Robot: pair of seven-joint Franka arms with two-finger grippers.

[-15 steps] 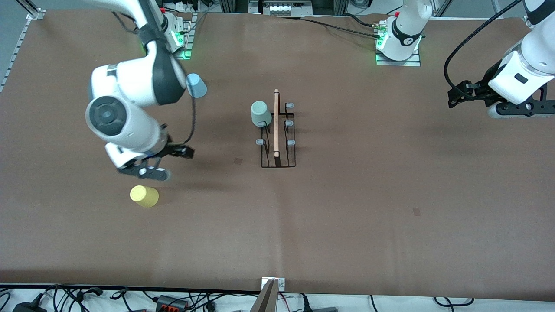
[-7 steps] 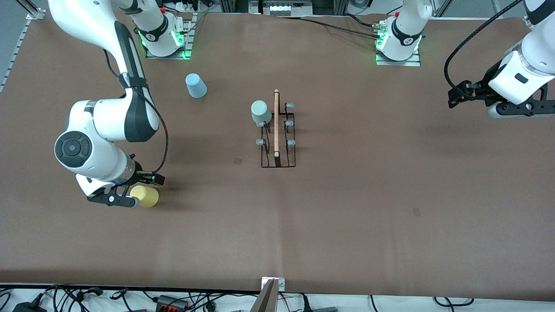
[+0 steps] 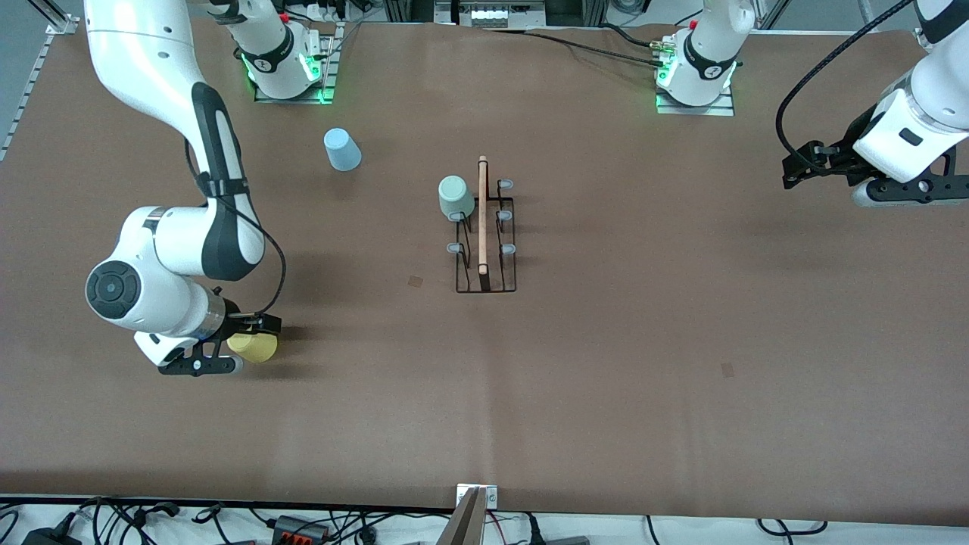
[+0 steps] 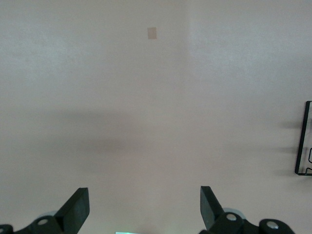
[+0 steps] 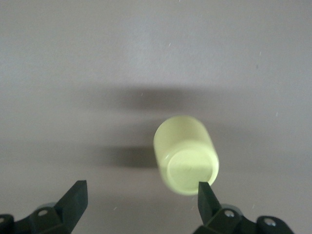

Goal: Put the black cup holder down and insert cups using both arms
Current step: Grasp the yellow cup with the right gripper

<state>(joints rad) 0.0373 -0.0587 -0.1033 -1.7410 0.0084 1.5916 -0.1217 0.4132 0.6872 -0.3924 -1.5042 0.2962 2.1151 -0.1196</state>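
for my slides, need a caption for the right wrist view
Open right gripper over the yellow cup, which stands upside down on the brown table, cup not yet between the fingers.

No readable text, labels or numbers anywhere.

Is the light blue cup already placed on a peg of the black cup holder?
No, the light blue cup stands upside down on the table, apart from the black cup holder, toward the right arm's end.

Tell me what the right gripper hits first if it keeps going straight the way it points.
Most likely the yellow cup. The right gripper is open and points down at it, but the cup sits off-centre, close to one finger, so that finger may clip it before the table. Depth is hard to judge.
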